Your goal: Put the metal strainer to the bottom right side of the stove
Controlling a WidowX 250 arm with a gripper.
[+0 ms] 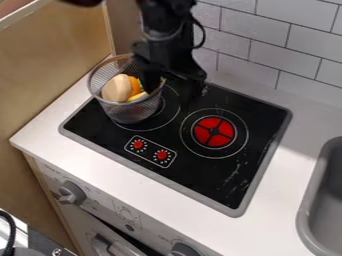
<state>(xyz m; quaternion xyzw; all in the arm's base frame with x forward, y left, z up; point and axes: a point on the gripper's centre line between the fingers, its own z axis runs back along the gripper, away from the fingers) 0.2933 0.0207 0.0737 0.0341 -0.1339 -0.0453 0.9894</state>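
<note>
My gripper [174, 89] hangs over the back left of the stove [250, 125] at the strainer's right rim, its fingers apart. One finger is over the inside of the rim and the other stands outside it, to the right. The metal strainer [131, 111], a silver mesh basket, stands on the left burner, leaning slightly. A beige rounded piece [117, 88] and an orange and yellow piece [135, 90] lie in it. The gripper hides the right back part of its rim.
A red burner [214, 132] is at the stove's right, with two red knobs [161, 155] drawn near the front. A grey sink [324, 200] lies at the far right. White tiles [267, 45] rise behind, and a tan panel [50, 60] stands at the left.
</note>
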